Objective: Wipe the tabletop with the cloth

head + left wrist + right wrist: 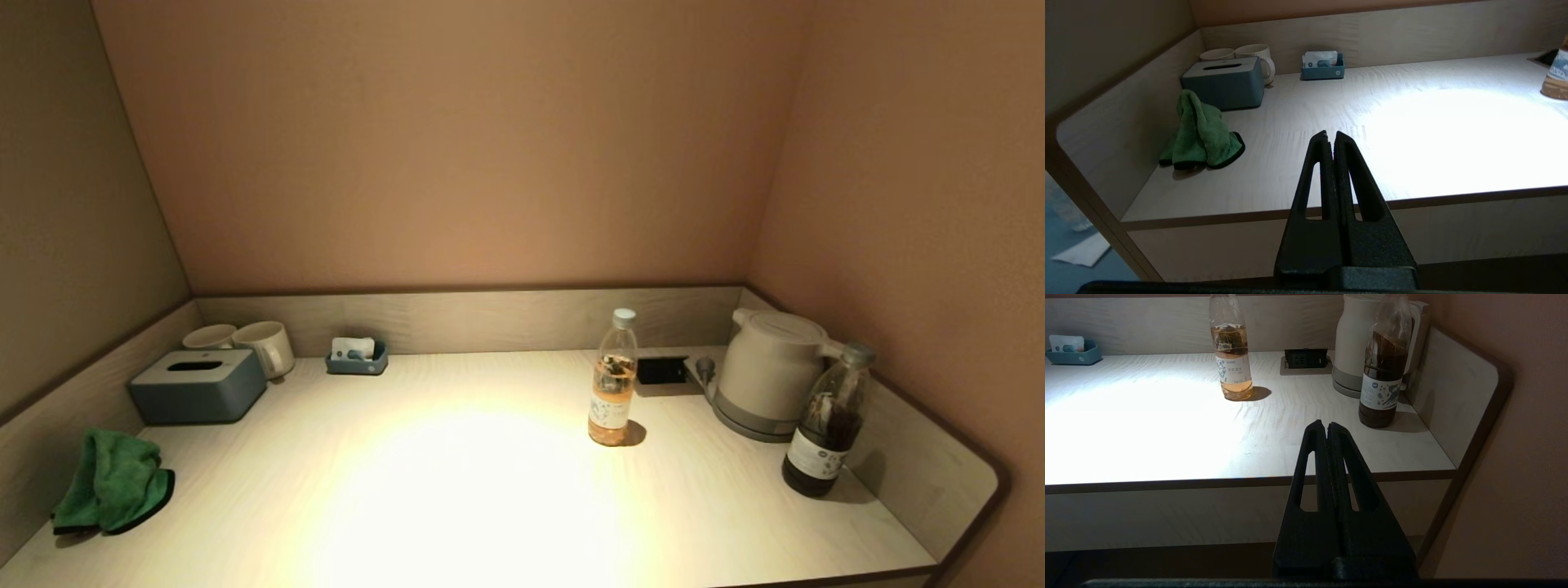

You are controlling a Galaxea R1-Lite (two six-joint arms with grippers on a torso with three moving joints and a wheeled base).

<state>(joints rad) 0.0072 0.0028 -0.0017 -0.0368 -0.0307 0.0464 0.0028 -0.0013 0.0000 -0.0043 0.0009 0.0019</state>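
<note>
A crumpled green cloth [114, 482] with a dark edge lies on the pale wooden tabletop [457, 490] at its near left, against the left side panel; it also shows in the left wrist view [1202, 136]. My left gripper [1331, 134] is shut and empty, held before the table's front edge, to the right of the cloth and apart from it. My right gripper [1327, 424] is shut and empty, held before the front edge near the right end. Neither gripper shows in the head view.
A grey tissue box [198, 385], two white mugs [265, 346] and a small blue tray [357, 359] stand at the back left. A bottle of orange drink [613, 380] stands mid-right. A socket hatch [661, 370], white kettle [767, 371] and dark bottle [824, 425] stand at the right.
</note>
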